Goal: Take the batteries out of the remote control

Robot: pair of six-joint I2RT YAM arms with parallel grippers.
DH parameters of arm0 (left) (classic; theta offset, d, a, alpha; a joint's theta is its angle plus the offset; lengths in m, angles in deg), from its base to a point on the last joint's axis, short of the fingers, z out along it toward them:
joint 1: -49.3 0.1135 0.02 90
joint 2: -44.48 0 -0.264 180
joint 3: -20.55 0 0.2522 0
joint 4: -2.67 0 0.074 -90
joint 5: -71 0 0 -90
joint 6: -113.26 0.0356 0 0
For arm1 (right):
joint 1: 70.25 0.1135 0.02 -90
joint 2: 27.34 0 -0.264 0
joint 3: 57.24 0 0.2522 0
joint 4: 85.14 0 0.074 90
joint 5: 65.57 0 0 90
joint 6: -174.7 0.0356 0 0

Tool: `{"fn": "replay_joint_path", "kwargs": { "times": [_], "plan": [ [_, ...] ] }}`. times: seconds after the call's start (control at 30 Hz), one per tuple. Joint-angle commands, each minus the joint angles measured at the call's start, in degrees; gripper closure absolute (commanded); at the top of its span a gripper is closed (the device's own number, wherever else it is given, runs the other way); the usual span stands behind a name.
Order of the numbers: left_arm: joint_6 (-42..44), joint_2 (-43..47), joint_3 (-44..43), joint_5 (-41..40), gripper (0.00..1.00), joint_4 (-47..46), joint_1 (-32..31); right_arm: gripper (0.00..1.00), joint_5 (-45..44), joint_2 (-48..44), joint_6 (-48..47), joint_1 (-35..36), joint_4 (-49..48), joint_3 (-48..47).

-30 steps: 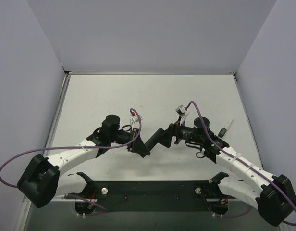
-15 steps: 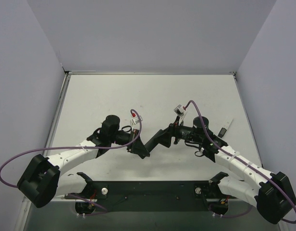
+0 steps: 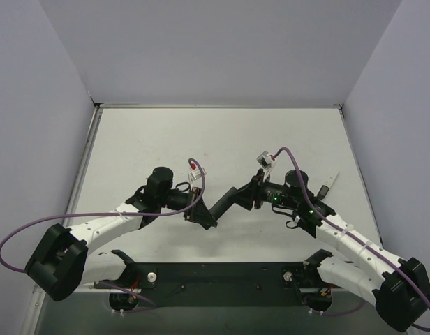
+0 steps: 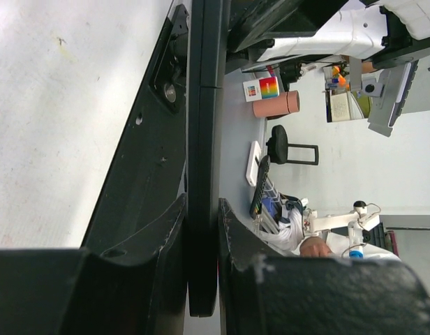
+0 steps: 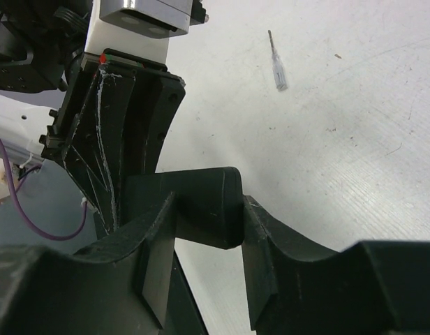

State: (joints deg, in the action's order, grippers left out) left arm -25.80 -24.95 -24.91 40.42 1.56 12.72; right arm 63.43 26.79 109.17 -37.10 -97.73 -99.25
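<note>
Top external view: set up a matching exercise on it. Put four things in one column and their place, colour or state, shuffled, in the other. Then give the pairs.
Things:
1. remote control
2. white stick
3. left gripper
4. left arm's cable

Descriptions:
A. purple
B. lies on the table, far right, with nothing touching it
C. black, its right end in the right gripper
D. shut on the remote's left end

Pairs: 1-C, 2-B, 3-D, 4-A

You see smooth, matt black plastic on the remote control (image 5: 201, 199). The left gripper (image 4: 201, 223) has dull black plastic fingers (image 4: 156, 244), scuffed pale at edges. The table (image 5: 327, 139) looks matt white, faintly scratched.
</note>
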Motion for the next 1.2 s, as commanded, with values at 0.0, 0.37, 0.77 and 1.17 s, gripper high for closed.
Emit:
{"fn": "replay_joint_path", "kwargs": {
  "times": [0.0,0.37,0.77,1.17],
  "plan": [
    [-0.9,0.7,-0.5,2.7,1.0,-3.8,0.1,0.74,-4.1,-0.7,-4.3,-1.5,1.0,0.1],
    [-0.9,0.8,-0.4,4.2,1.0,-5.9,0.1,0.72,3.7,1.9,0.7,-7.0,-1.6,0.2],
    [-2.8,-0.5,-0.2,4.3,1.0,-7.6,0.0,0.16,9.6,5.2,2.1,-6.1,-4.8,-1.5],
    [-3.5,-1.3,0.0,4.4,1.0,-8.0,0.0,0.25,8.2,7.5,-1.4,-1.0,-2.6,-3.7]
  ]
}}
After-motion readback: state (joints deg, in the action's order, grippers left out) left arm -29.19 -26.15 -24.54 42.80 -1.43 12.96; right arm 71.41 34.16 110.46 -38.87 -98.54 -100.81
